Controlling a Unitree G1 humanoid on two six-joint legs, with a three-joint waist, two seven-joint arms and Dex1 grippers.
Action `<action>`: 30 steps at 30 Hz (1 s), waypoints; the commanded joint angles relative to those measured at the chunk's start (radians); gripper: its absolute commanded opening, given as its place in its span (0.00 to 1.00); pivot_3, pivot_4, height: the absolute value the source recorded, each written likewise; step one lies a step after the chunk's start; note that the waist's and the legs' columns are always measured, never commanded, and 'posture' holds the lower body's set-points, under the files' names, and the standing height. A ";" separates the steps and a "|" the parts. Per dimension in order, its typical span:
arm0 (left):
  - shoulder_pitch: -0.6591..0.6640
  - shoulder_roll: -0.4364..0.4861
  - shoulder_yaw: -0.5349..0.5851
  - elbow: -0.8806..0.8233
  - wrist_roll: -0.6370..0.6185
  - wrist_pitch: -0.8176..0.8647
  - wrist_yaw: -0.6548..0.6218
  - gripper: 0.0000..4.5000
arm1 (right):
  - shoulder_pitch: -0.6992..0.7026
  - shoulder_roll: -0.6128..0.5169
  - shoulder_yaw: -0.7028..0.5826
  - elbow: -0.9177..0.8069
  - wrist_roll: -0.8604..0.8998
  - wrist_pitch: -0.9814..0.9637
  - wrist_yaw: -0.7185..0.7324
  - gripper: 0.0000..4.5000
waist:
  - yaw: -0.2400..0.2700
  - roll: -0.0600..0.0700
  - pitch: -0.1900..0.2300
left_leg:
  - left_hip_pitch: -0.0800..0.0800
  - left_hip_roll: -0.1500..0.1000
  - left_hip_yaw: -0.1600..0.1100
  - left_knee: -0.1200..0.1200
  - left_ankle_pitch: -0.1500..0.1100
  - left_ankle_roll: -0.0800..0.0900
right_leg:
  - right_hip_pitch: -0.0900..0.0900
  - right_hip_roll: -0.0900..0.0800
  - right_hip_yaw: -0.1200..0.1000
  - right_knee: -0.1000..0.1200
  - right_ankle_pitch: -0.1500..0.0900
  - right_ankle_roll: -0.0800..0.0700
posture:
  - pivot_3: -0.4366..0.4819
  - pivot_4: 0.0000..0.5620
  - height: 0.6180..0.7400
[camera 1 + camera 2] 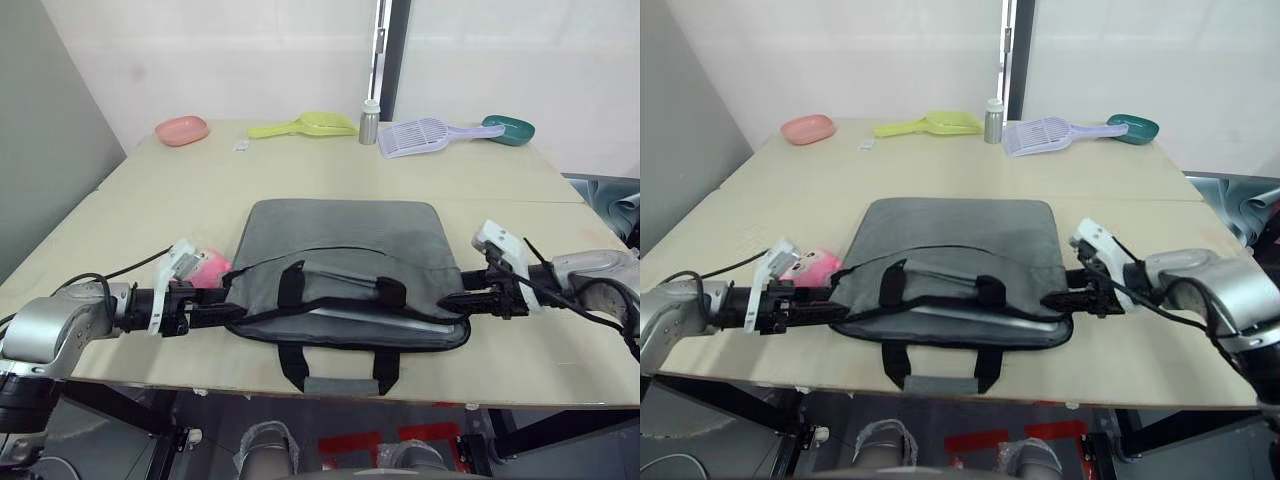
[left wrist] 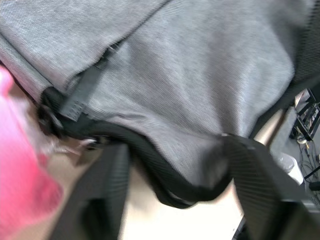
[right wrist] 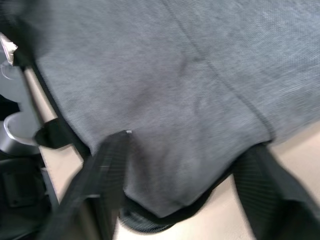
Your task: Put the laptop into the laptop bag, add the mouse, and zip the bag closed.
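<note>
Both claws, left (image 1: 222, 309) and right (image 1: 452, 300), spread wide at the laptop bag's (image 1: 345, 250) near corners, seemingly steadying its open mouth around the laptop (image 1: 375, 318).

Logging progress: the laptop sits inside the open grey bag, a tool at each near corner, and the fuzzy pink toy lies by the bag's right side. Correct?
Not quite: the fuzzy pink toy lies by the laptop bag's left side, next to the left tool, as the left eye view shows. The rest holds.

Head eyes: forward-down over table (image 1: 330, 190) | wrists: very close, probably at opposite laptop bag (image 1: 345, 265) ends
</note>
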 commanded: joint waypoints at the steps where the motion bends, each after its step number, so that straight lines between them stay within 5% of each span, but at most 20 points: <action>1: -0.058 0.052 0.071 0.024 -0.032 -0.014 -0.032 1.00 | -0.009 -0.040 -0.100 0.000 0.038 -0.009 0.056 0.99 | 0.000 0.000 0.000 | 0.000 0.000 0.000 0.000 0.000 0.000 | 0.000 0.000 0.000 0.000 0.000 0.000 | 0.48 0.27 1.00; 13: -0.032 0.256 0.336 0.141 -0.089 -0.094 -0.228 1.00 | 0.175 -0.157 -0.452 0.013 0.048 -0.056 0.147 0.99 | -0.001 -0.001 0.000 | 0.000 0.000 0.001 -0.003 0.000 0.000 | 0.000 0.000 0.000 -0.005 0.000 0.000 | 0.48 0.27 1.00; 20: -0.023 0.307 0.377 0.267 -0.075 -0.131 -0.267 1.00 | 0.237 -0.129 -0.566 -0.011 0.052 -0.108 0.157 0.99 | 0.002 -0.001 0.000 | 0.000 0.000 0.001 -0.002 -0.001 0.000 | 0.000 0.000 0.000 -0.004 0.000 0.000 | 0.48 0.27 1.00; 24: 0.086 0.338 0.434 0.515 0.028 -0.199 -0.234 1.00 | 0.372 -0.024 -0.753 -0.049 0.029 -0.143 0.113 0.99 | 0.001 -0.001 0.000 | 0.000 0.001 0.001 -0.005 -0.001 0.000 | 0.000 0.000 -0.001 -0.006 -0.001 -0.001 | 0.48 0.27 1.00; 30: 0.115 0.319 0.457 0.655 0.069 -0.311 -0.237 1.00 | 0.487 0.056 -0.857 -0.051 0.049 -0.128 0.077 0.99 | 0.006 -0.003 -0.001 | -0.001 0.001 0.001 -0.008 -0.001 0.000 | 0.000 0.000 -0.002 -0.012 -0.001 -0.001 | 0.48 0.27 1.00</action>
